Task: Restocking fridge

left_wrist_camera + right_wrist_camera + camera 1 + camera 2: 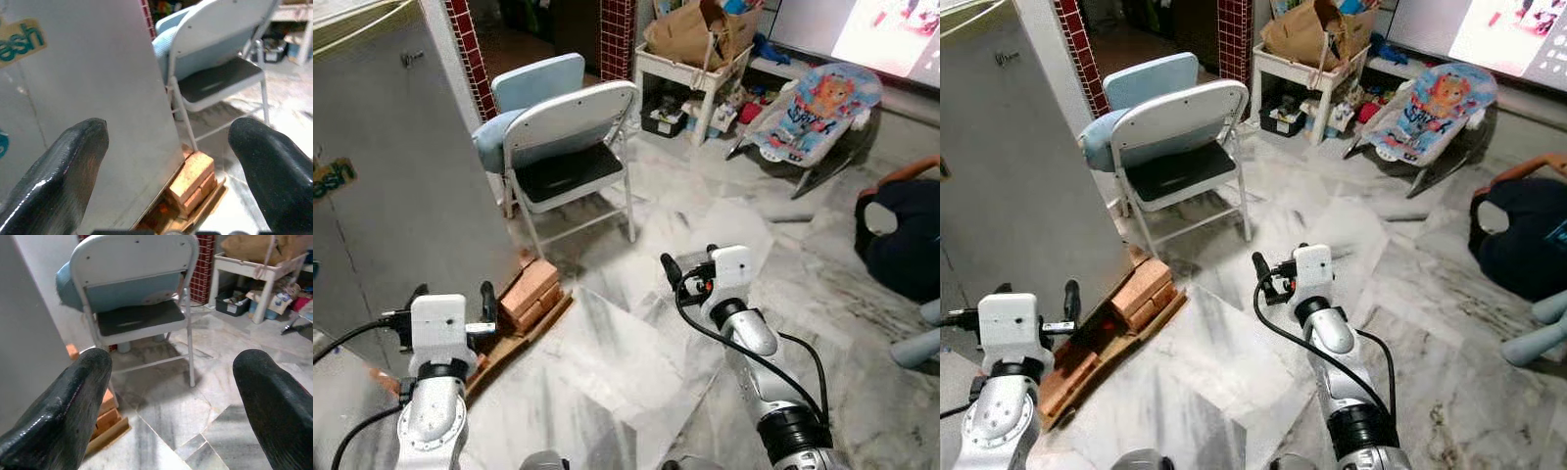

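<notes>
Beside the fridge [391,196], propped on bricks [530,291] for height, both grippers [450,299] [688,271] hover wide apart, empty.

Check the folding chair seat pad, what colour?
Black, on a white metal folding chair; clearest in the right wrist view.

A lived-in home: marble floor [607,372], grey fridge [391,196] propped on bricks [530,290], folding chair [570,157], baby bouncer [813,113], cluttered white table [690,69].
</notes>
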Controlling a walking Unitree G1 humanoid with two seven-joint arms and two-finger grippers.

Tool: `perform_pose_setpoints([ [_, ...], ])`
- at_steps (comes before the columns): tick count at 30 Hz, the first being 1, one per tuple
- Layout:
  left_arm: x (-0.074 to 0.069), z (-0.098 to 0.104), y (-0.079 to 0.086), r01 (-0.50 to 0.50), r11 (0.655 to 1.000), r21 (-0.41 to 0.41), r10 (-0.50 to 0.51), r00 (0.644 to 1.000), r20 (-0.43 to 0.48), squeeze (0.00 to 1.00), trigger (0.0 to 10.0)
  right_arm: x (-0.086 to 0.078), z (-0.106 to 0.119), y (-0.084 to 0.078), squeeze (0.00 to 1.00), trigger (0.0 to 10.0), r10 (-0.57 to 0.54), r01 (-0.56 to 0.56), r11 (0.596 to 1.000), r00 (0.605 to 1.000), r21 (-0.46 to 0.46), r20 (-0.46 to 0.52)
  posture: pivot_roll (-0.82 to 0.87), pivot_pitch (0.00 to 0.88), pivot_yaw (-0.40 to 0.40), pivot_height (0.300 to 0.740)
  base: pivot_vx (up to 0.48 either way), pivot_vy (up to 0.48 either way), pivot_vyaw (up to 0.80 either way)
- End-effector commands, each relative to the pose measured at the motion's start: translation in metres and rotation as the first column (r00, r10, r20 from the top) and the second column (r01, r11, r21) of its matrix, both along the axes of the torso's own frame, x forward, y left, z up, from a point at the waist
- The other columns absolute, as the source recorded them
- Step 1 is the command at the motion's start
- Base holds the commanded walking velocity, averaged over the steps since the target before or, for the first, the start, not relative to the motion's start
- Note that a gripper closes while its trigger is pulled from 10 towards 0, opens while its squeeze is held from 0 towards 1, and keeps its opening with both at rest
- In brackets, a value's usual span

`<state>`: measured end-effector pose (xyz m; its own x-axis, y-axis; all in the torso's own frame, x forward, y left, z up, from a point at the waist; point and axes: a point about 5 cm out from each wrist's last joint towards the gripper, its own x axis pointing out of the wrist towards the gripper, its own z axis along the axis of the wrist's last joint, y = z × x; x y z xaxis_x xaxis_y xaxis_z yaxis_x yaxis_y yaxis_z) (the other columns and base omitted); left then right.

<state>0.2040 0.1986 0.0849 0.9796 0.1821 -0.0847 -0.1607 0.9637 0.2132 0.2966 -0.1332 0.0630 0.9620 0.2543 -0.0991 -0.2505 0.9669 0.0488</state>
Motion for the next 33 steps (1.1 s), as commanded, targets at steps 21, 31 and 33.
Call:
perform_pose_setpoints([
  [21,0.005,-0.001,-0.003,0.015,1.0,-0.002,-0.015,1.0,-0.014,0.0,10.0,-0.009,-0.01,0.019,0.0,10.0,0.123,-0.127,0.99,0.99,-0.063,-0.067,0.09,0.083,0.035,0.74,0.0,0.136,0.0],
  [31,0.004,-0.004,-0.004,0.001,1.0,-0.01,-0.001,1.0,-0.019,0.0,10.0,-0.003,-0.006,0.01,0.0,10.0,0.125,-0.127,0.992,0.99,-0.02,-0.07,0.1,0.089,0.023,0.74,0.0,0.364,0.0],
  [33,0.003,-0.004,-0.005,0.004,1.0,-0.013,-0.004,1.0,-0.022,0.0,10.0,-0.002,-0.005,0.009,0.0,10.0,0.122,-0.124,0.992,0.99,-0.025,-0.065,0.1,0.089,0.023,0.74,0.0,0.377,0.0],
])
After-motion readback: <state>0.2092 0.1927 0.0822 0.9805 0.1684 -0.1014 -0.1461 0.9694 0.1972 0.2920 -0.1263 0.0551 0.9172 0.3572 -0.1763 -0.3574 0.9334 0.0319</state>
